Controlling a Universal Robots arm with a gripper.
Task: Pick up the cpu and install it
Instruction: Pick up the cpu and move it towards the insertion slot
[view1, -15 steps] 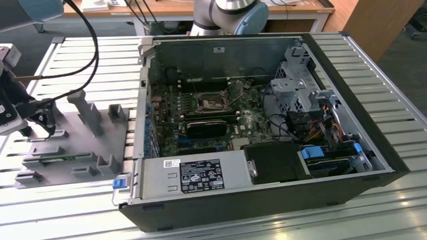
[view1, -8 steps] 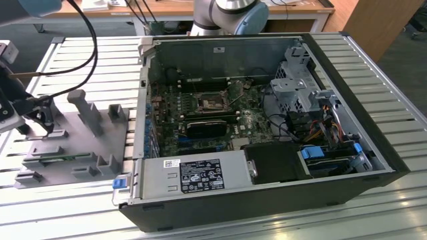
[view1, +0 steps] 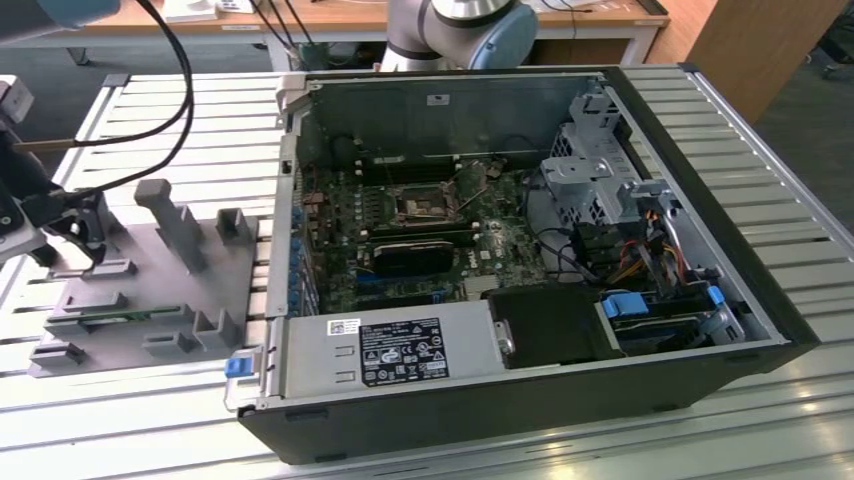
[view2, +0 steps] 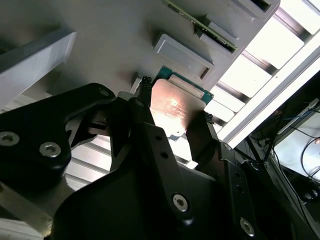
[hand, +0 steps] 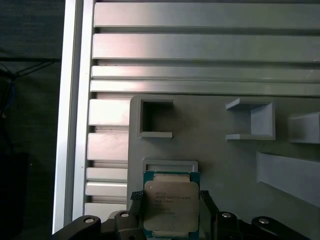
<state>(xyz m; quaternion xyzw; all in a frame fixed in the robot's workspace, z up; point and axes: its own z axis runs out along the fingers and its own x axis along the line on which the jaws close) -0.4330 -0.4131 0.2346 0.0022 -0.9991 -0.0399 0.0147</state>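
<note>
As gripper (hand: 170, 196) clasps cpu (hand: 171, 210) by opposite edges, it sits level, metal top up, over tray (hand: 225, 170).

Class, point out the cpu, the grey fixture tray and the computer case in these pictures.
cpu (hand: 171, 206): first wrist view, centre of its metal top.
grey fixture tray (view1: 158, 290): exterior view, flat base among its posts.
computer case (view1: 387, 118): exterior view, grey inner wall.

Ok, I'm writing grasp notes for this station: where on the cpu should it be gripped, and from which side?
By two opposite thin edges of the cpu, coming straight down from above. It is held flat, metal top up, over the grey fixture tray, so the broad face gives nothing to pinch; the gripper straddles those edges.
</note>
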